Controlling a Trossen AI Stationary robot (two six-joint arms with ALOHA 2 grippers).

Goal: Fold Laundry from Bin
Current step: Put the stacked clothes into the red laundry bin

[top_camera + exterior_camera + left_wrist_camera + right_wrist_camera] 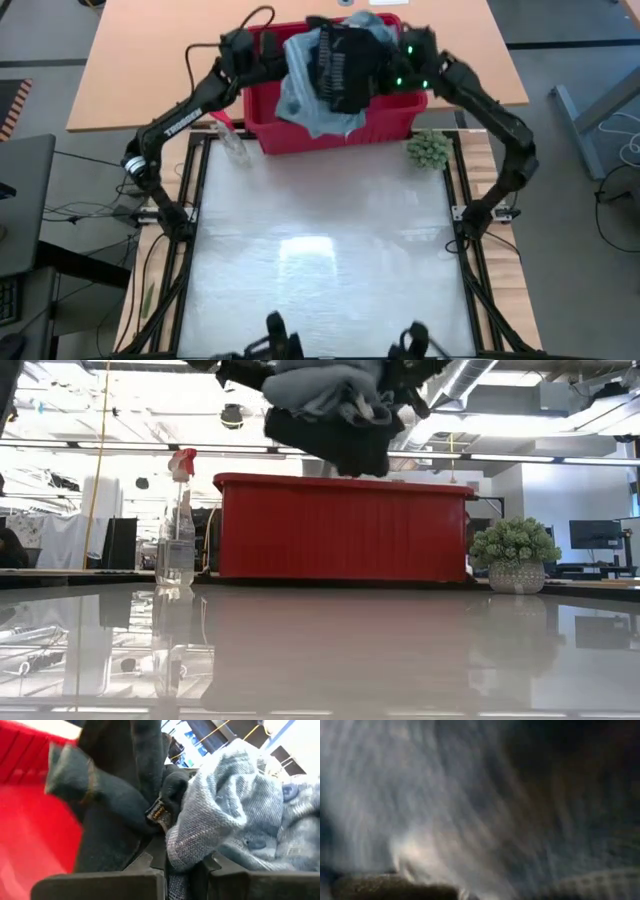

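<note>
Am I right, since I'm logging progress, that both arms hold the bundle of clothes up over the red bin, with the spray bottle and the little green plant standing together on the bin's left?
Not quite. The plant stands on the bin's right, the spray bottle on its left, as the high view shows. Both arms do hold the clothes up over the bin.

White lettering on the left arm (183,120) reads "TROSSEN".

Low view: the clothes (330,410) are cut off at the top edge. Right wrist view: blurred cloth (470,805) fills the frame.
</note>
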